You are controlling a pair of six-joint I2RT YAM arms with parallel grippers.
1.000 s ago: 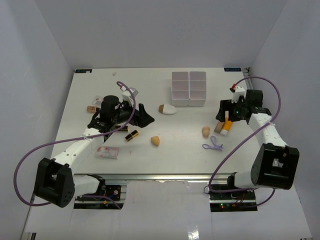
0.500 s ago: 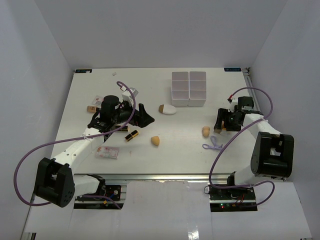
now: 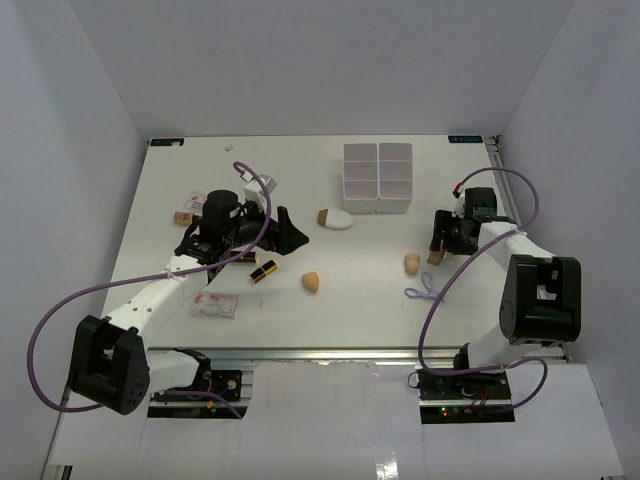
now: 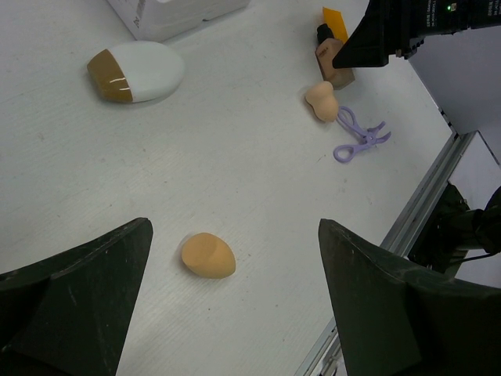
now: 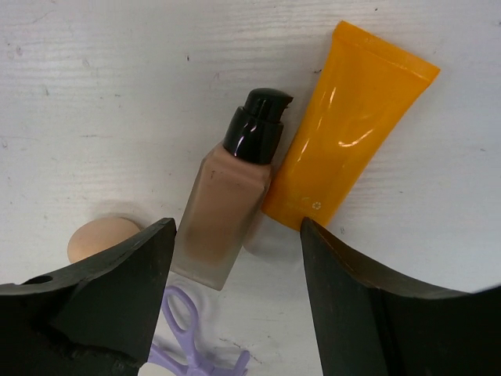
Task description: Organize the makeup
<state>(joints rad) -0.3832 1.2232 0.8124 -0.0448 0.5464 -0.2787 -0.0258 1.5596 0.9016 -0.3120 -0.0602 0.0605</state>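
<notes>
My right gripper [image 5: 237, 229] hangs open just above a tan foundation bottle [image 5: 227, 227] with a black pump and an orange tube [image 5: 352, 133]. They lie side by side, and its jaws straddle the bottle's base and the tube's white cap. A pale sponge [image 5: 98, 239] and the purple loop [image 5: 184, 337] lie close by. My left gripper [image 3: 285, 232] stands wide open and empty, high over the table. An orange sponge [image 4: 208, 255] lies ahead of its fingers, with the white oval piece with a brown tip [image 4: 137, 71] further on. The black-and-gold lipstick [image 3: 263, 271] lies beside the left wrist.
The white multi-compartment box [image 3: 378, 177] stands at the back centre. A flat pink-printed packet [image 3: 214, 304] lies near the left arm. A small brown item [image 3: 183, 215] sits at far left. The table's front rail [image 4: 427, 207] runs close to the purple loop.
The right gripper has come down over the bottle and the orange tube and now hides most of them from above. Its jaws have narrowed. The left arm has not moved.
</notes>
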